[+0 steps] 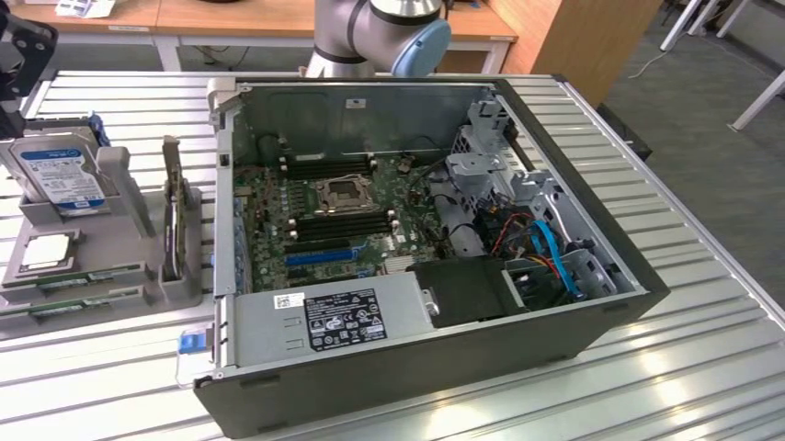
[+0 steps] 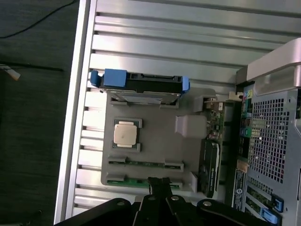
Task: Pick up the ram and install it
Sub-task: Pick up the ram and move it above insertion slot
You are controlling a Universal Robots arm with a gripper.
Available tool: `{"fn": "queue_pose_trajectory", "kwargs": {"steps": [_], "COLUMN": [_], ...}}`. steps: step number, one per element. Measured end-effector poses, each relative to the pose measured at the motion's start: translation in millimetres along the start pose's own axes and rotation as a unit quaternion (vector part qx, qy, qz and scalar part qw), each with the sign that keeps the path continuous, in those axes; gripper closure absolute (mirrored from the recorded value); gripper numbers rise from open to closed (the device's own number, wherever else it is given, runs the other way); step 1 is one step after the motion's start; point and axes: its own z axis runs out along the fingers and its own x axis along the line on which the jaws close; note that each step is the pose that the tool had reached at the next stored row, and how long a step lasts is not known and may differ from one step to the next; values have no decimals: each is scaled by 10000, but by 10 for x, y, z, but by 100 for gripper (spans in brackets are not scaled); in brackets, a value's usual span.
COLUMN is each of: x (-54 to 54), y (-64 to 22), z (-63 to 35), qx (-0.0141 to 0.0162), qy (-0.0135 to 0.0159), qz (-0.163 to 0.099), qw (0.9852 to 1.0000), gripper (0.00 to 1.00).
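In the exterior view, the ram (image 1: 55, 309) lies in the outermost slot of the grey holder (image 1: 176, 288) on the bench (image 1: 687, 367). That is to the exterior view's left of the open computer case (image 1: 491, 367), with a second stick (image 1: 86, 274) just beside it. In the wrist view, your jaws (image 2: 160, 182) are clenched on nothing, tips hovering over the ram. My worry is that descending like this would drive them onto the board's edge, chipping it or jamming it in its slot.

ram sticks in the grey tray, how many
2, in parallel slots of the grey plastic tray: one thin green ram stick nearer the square silver chip, the other at the tray's edge.
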Motion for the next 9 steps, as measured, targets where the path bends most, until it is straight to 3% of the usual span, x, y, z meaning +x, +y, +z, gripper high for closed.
{"fn": "queue_pose_trajectory", "kwargs": {"steps": [5, 9], "x": [0, 0], "y": [0, 0], "z": [0, 0], "qx": [1, -1], "qy": [12, 23], "qz": [-321, -591], "qw": [9995, 9982], "gripper": [90, 90]}}
